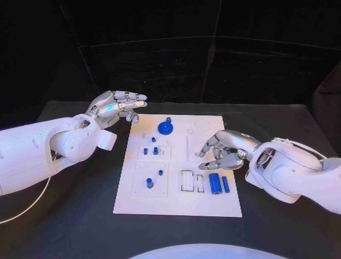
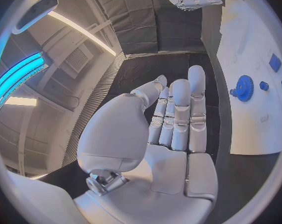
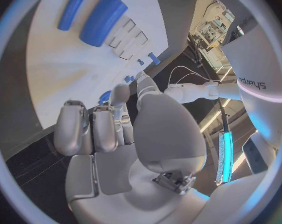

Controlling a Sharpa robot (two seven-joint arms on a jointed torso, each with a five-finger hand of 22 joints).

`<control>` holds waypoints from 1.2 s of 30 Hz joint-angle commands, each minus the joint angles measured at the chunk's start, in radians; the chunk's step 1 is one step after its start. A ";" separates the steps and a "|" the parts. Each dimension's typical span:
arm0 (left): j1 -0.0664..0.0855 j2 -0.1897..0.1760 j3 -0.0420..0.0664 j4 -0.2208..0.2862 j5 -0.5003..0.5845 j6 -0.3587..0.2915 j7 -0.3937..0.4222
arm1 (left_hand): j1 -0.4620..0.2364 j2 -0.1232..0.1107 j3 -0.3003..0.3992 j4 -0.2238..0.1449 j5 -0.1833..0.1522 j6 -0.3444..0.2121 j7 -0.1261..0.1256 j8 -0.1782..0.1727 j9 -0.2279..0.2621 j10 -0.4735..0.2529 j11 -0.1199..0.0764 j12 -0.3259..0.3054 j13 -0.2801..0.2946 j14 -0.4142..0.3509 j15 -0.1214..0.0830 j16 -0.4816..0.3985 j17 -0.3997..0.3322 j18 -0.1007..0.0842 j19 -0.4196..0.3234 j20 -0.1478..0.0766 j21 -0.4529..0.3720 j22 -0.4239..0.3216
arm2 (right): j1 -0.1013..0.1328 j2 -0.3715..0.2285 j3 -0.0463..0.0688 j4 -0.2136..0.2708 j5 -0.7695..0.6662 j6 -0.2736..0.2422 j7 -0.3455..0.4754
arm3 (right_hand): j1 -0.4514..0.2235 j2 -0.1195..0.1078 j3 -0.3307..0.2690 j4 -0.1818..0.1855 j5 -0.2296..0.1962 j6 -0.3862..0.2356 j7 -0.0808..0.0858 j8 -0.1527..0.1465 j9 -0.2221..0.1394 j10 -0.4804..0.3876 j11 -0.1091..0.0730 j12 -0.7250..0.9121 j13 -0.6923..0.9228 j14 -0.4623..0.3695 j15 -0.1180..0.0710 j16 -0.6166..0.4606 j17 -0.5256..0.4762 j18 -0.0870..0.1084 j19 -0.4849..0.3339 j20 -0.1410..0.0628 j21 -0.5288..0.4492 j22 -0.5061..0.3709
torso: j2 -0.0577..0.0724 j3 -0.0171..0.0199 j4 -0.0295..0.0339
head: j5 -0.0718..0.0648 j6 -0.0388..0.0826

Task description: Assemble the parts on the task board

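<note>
On the black table we see the white task board (image 1: pixel 217 208), blue parts standing in its recesses. Our left hand (image 1: pixel 117 107) hovers beside it, seemingly empty; our right hand (image 1: pixel 226 150) curls above the board's cylinders (image 1: pixel 216 184), holding nothing, probably ready to pick.

The right hand (image 3: pixel 125 134) hovers over the white task board (image 3: pixel 60 69) — fingers (image 3: pixel 71 129) curled, holding nothing — with a thick blue cylinder (image 3: pixel 102 20) and a thinner one (image 3: pixel 73 7) lying side by side.

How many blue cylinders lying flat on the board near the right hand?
2: a thick cylinder and a thin cylinder side by side on the task board, just below the right hand.
</note>
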 commanded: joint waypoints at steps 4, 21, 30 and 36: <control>0.001 -0.008 -0.007 0.014 0.003 0.008 0.014 | -0.006 0.007 -0.008 0.001 -0.001 0.006 0.001 -0.006 -0.002 -0.001 0.004 0.005 0.001 -0.009 0.000 -0.006 -0.001 0.014 -0.008 0.000 -0.007 -0.002 | 0.001 -0.051 -0.001 0.042 0.019 0.024 -0.199 | -0.002 0.004 -0.070 0.030 -0.010 0.001 -0.005 0.042 0.013 -0.011 -0.005 0.185 0.238 0.052 -0.002 0.037 0.067 -0.017 0.016 0.000 0.030 0.051 | -0.002 0.0013 -0.0174 | -0.006 0.003; 0.000 -0.014 -0.015 0.017 0.003 0.010 0.016 | -0.008 0.007 -0.010 0.001 -0.001 0.006 0.001 -0.006 -0.002 -0.001 0.004 0.005 0.001 -0.009 0.000 -0.006 -0.002 0.014 -0.008 0.000 -0.007 -0.003 | -0.017 -0.060 -0.022 0.085 -0.091 0.107 -0.320 | -0.073 -0.004 -0.134 0.090 -0.038 0.018 -0.018 0.100 0.049 0.025 -0.015 0.311 0.419 0.059 -0.008 0.073 0.139 -0.026 0.028 -0.003 0.057 0.100 | -0.004 -0.0009 -0.0187 | -0.011 -0.002; -0.001 -0.014 -0.015 0.013 0.003 0.012 0.016 | -0.008 0.007 -0.010 0.001 -0.001 0.006 0.001 -0.006 -0.002 -0.001 0.004 0.005 0.001 -0.009 0.000 -0.006 -0.002 0.014 -0.008 0.000 -0.007 -0.003 | -0.020 -0.041 -0.036 0.079 -0.113 0.134 -0.320 | -0.073 -0.008 -0.136 0.090 -0.037 0.021 -0.020 0.108 0.056 0.031 -0.017 0.324 0.440 0.061 -0.010 0.079 0.152 -0.028 0.031 -0.005 0.063 0.112 | -0.003 -0.0008 -0.0197 | -0.012 -0.004; -0.001 -0.014 -0.015 0.013 0.003 0.012 0.015 | -0.008 0.007 -0.010 0.001 -0.001 0.006 0.001 -0.006 -0.002 -0.001 0.004 0.005 0.001 -0.009 0.000 -0.006 -0.002 0.014 -0.008 0.000 -0.007 -0.003 | -0.031 -0.026 -0.039 0.069 -0.129 0.142 -0.322 | -0.071 -0.007 -0.135 0.089 -0.034 0.021 -0.021 0.111 0.059 0.033 -0.018 0.329 0.447 0.062 -0.010 0.082 0.158 -0.029 0.033 -0.005 0.066 0.117 | -0.004 -0.0006 -0.0183 | -0.013 -0.006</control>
